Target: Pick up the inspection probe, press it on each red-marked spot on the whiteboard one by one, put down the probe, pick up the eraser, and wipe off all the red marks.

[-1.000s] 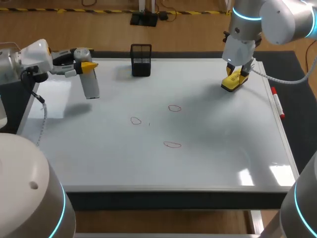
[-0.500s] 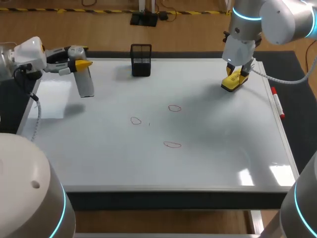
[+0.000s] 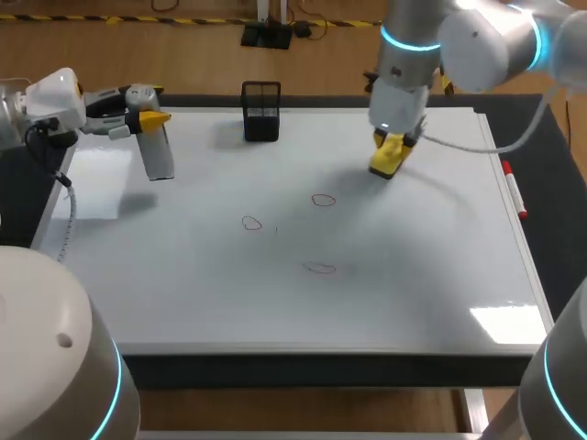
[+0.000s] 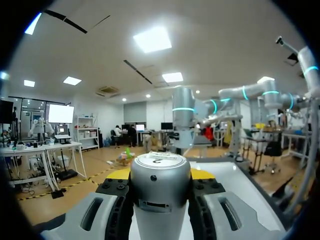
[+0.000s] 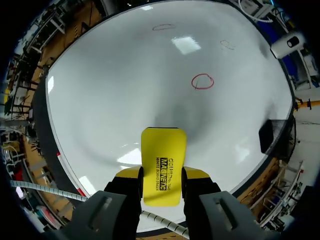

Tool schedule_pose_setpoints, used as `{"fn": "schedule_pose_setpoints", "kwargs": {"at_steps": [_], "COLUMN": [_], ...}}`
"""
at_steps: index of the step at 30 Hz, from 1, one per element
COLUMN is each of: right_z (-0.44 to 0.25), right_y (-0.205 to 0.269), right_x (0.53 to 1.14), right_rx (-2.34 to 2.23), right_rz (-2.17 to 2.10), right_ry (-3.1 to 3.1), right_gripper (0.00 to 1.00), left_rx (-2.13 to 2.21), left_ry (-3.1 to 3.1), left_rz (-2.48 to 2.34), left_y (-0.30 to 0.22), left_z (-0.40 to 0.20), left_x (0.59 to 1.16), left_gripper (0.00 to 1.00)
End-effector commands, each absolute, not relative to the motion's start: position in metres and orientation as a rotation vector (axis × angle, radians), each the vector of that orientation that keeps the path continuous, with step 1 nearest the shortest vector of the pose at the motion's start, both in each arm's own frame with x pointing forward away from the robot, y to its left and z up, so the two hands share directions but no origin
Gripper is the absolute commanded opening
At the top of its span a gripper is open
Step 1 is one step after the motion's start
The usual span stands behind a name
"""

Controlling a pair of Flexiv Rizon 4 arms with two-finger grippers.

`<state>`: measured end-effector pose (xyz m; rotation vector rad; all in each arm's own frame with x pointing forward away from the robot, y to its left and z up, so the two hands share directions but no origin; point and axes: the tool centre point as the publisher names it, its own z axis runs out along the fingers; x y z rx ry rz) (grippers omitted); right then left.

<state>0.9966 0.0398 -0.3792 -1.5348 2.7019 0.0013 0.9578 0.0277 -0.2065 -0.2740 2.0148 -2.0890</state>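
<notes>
The eraser (image 3: pixel 389 154) is now being held nearer the middle of the whiteboard (image 3: pixel 275 312) than half a second ago, having been carried in from the far right corner by the right arm (image 3: pixel 431 41). The left arm (image 3: pixel 55 101) is being kept where it was.

The eraser is being grasped from both sides by the right jaws, as the right wrist view shows (image 5: pixel 163 165). It is not touching the board. The nearest red mark (image 3: pixel 323 200) is lying near it, on the side toward the robot, with only bare board between them. The two other red marks (image 3: pixel 251 223) (image 3: pixel 319 268) are lying farther off.

The inspection probe (image 3: pixel 158 151) is being gripped by the left jaws, which are clenched on its silver body (image 4: pixel 160 195), and it is hanging over the board's far left corner, well apart from the marks.

A black mesh holder (image 3: pixel 261 112) is standing at the far edge between the two arms. A red marker (image 3: pixel 514 190) is lying along the right edge of the surface.
</notes>
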Motion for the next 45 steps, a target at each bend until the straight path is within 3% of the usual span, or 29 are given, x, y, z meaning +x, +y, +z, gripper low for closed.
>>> {"fn": "schedule_pose_setpoints", "kwargs": {"at_steps": [1, 16, 36, 45], "right_z": [-0.377, -0.382, -0.401, -0.408], "right_y": [0.074, 0.198, 0.308, 0.337], "right_x": [0.991, 0.946, 0.897, 0.890], "right_rx": [-1.632, -2.049, -2.258, -2.292], "right_rz": [-0.083, -0.088, 0.044, 0.086], "right_ry": [2.661, 2.328, 2.125, 2.067], "right_gripper": [0.00, 0.00, 0.00, 0.00], "left_rx": [-0.277, -0.277, -0.277, -0.277], "left_ry": [2.017, 2.017, 2.017, 2.017], "left_rz": [-2.086, -2.086, -2.086, -2.086], "left_y": [0.027, 0.027, 0.027, 0.027], "left_z": [-0.205, -0.205, -0.205, -0.205], "left_x": [0.958, 0.958, 0.958, 0.958], "left_gripper": [0.00, 0.00, 0.00, 0.00]}}
